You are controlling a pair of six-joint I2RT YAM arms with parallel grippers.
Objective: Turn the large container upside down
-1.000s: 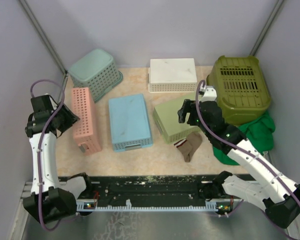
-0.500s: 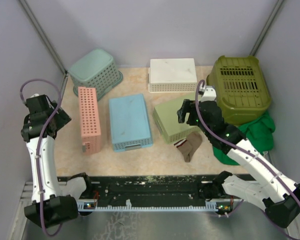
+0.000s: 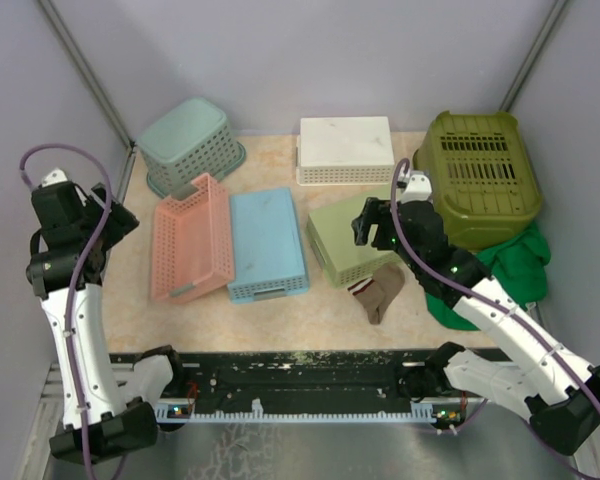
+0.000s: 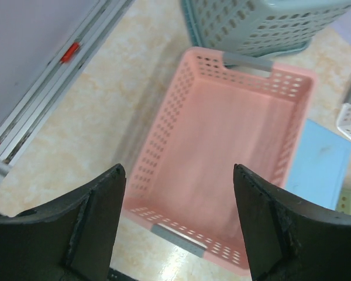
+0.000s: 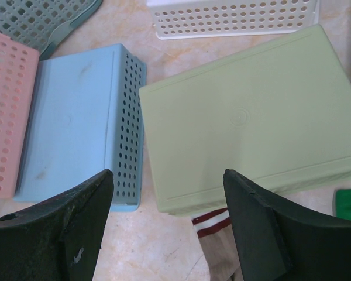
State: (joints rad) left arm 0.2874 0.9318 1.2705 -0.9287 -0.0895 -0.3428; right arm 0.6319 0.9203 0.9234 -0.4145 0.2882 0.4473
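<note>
On top view and at the right edge of right wrist view: olive container (image 3: 478, 170)

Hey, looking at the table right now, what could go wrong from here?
1. The pink basket lies open side up, close beside the blue basket, with the teal basket just behind. Tipping it over could shove either neighbour.
2. The left gripper is open above it, holding nothing. A bite on the thin perforated rim might slip.
3. The right gripper hovers open over the light green basket, with a sock at that basket's near edge. Descending there could snag the sock.
</note>
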